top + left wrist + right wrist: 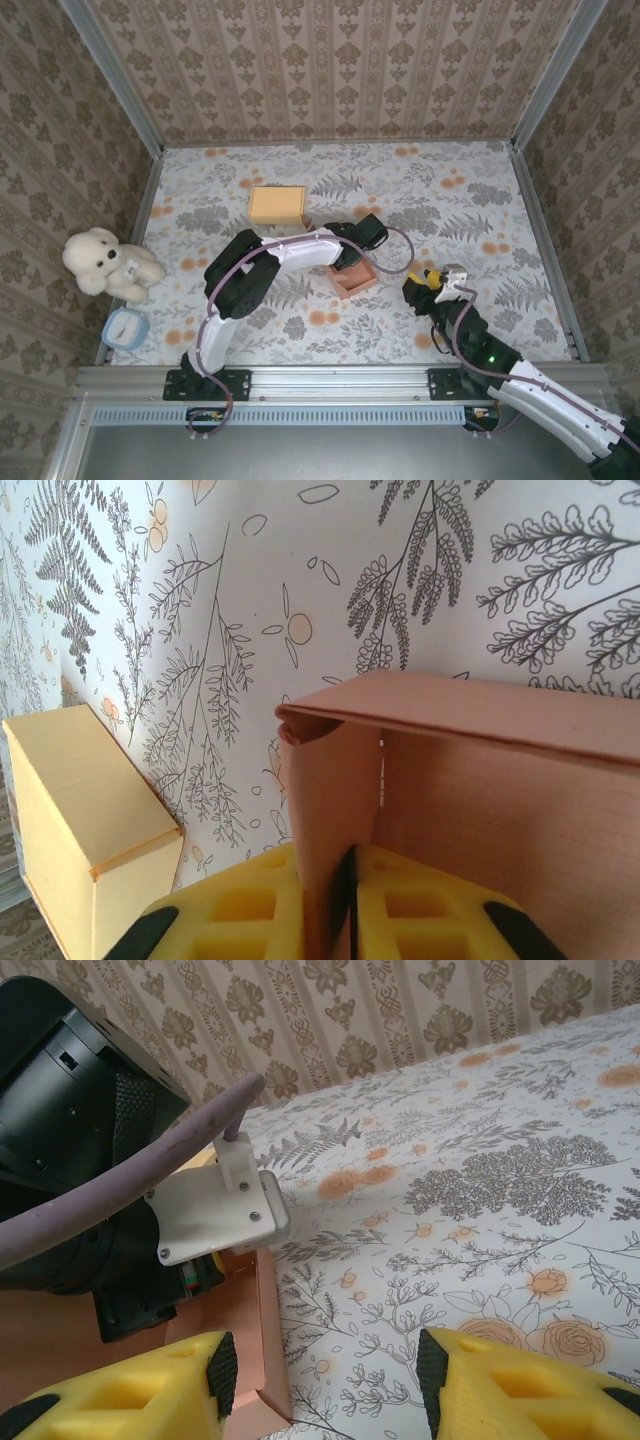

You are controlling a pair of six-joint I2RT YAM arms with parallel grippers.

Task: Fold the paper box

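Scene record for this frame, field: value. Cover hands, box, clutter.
left hand: shut on one upright wall of the brown paper box
right hand: open, to the right of the box, not gripping it
box state: gripped wall stands up, top edge folded over
yellow box: farther back on the table, apart from the brown one
teddy bear: at the table's left edge
small blue and white object: just nearside of the bear
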